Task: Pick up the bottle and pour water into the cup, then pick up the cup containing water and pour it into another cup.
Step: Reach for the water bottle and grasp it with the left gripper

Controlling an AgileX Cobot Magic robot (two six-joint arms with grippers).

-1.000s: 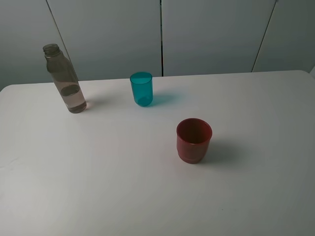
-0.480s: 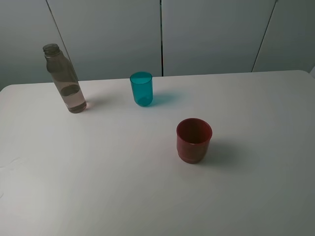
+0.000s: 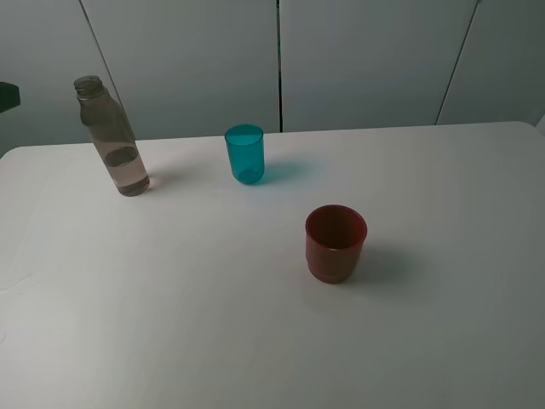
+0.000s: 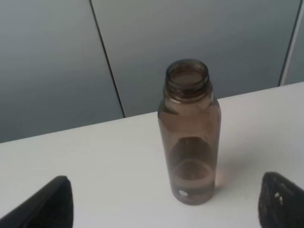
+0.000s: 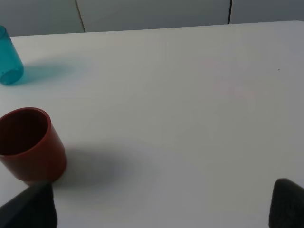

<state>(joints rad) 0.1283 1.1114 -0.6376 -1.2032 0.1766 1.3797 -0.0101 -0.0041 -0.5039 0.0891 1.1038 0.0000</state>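
The bottle (image 3: 112,138) stands upright at the table's back left, uncapped, with a little water at its bottom. In the left wrist view the bottle (image 4: 190,137) stands ahead, between my left gripper's (image 4: 165,203) wide-apart fingertips (image 4: 47,204), apart from them. A dark part of that arm (image 3: 7,94) shows at the exterior view's left edge. The teal cup (image 3: 244,154) stands upright at the back middle. The red cup (image 3: 335,243) stands upright nearer the front, right of centre. My right gripper (image 5: 157,205) is open and empty, with the red cup (image 5: 28,145) ahead beside one fingertip and the teal cup (image 5: 8,64) farther off.
The white table (image 3: 213,324) carries only the bottle and the two cups. Grey wall panels (image 3: 358,60) stand behind its far edge.
A dark part of the left arm has come into the exterior view at the left edge, near the bottle's height. Bottle and cups have not moved.
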